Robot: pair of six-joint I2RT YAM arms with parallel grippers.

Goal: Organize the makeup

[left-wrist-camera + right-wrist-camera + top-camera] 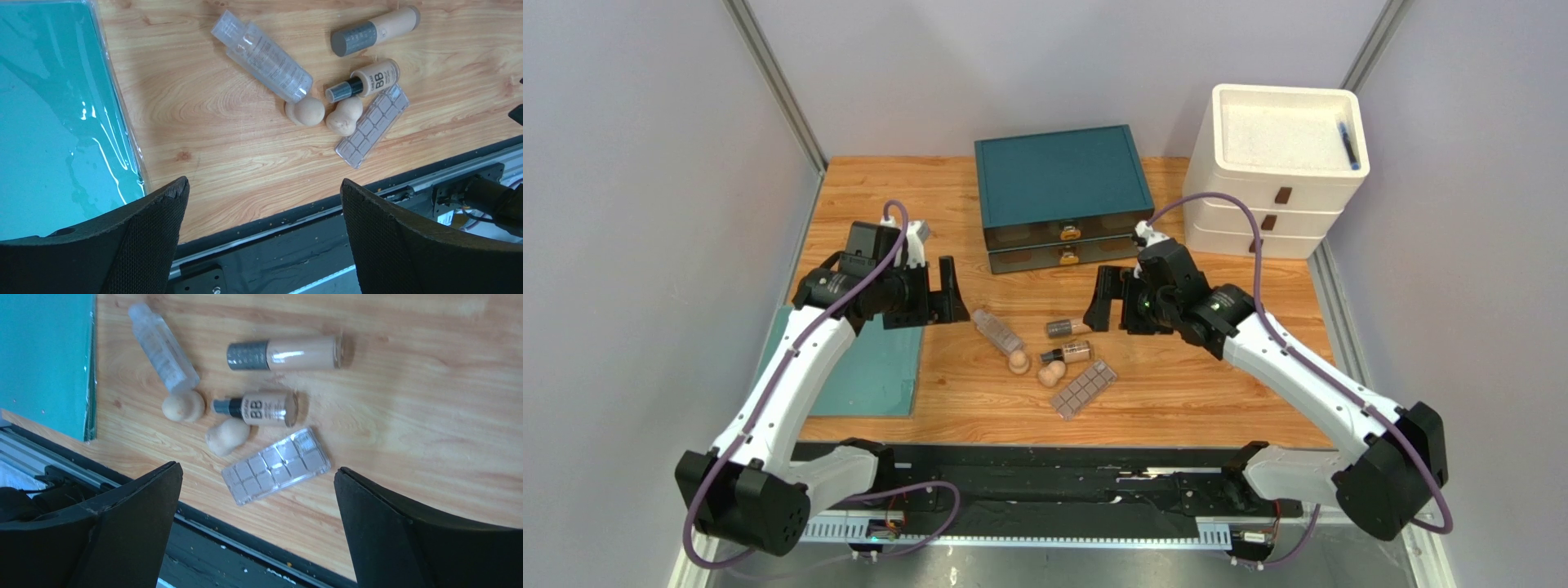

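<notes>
Counter (1210, 392), top view, 12 o'clock away from the arm bases.

Containers:
- Teal box (1063, 184) at 12 o'clock. Both front drawers are shut, contents not visible.
- White unit (1277, 172) at 2 o'clock. Its open top tray holds a blue pen (1350, 143) along the 3 o'clock side. The drawers below are shut, contents not visible.
- No makeup is in either container.

Makeup, all loose on the bare wood at the counter's centre:
- Clear bottle (995, 328) lies on its side at 10 o'clock of the group.
- Grey-capped tube (1069, 327) lies at 1 o'clock.
- BB tube (1066, 354) lies on its side mid-group.
- First sponge (1019, 363) touches the bottle's near end.
- Second sponge (1052, 374) sits just beside the BB tube's cap and the palette (1085, 388).
- The palette lies flat at 5 o'clock.

Teal mat (854, 361) lies at 9 o'clock, nothing on it.

Left jaws: apart, holding nothing, above the counter at 9 o'clock of the group.
Right jaws: apart, holding nothing, at 2 o'clock of the group.
</notes>
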